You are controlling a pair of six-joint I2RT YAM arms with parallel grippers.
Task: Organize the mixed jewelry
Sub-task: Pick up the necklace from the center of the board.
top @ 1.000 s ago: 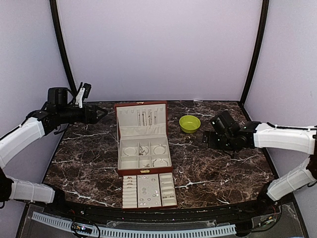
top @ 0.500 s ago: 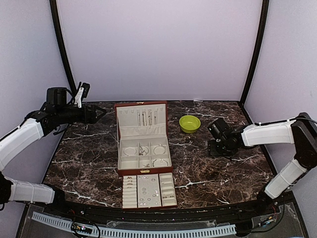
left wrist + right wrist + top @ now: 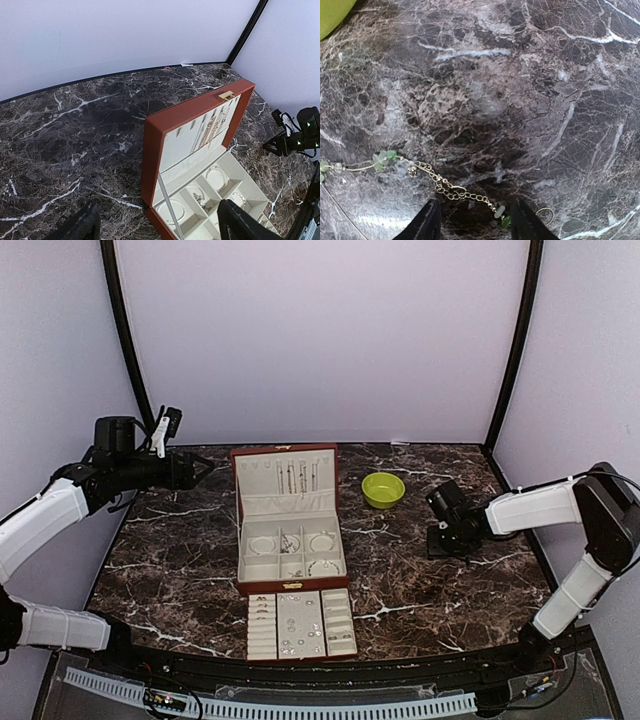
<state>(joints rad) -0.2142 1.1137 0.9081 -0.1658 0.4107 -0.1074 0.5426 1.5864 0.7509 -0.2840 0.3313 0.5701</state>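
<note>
A thin chain with green beads (image 3: 455,190), one piece of the mixed jewelry, lies on the marble. My right gripper (image 3: 475,226) is low over it, jaws apart, with one end of the chain between the fingers and nothing clamped. A small ring (image 3: 545,215) lies just right of the right finger. In the top view the right gripper (image 3: 437,538) is down at the table, right of the reddish-brown box (image 3: 288,520). More small pieces sit in the box's compartments (image 3: 216,177) and on the cream tray (image 3: 300,623). My left gripper (image 3: 205,470) hovers open and empty, left of the box lid.
A lime-green bowl (image 3: 383,489) stands behind and to the left of the right gripper. The box lid (image 3: 195,115) stands upright with chains hung inside it. The tray lies at the table's near edge, in front of the box. Dark marble table (image 3: 180,550) lies to the left.
The right gripper has dropped to the table and drawn back to the right, and its jaws have narrowed around the chain's end. The left arm has hardly moved.
</note>
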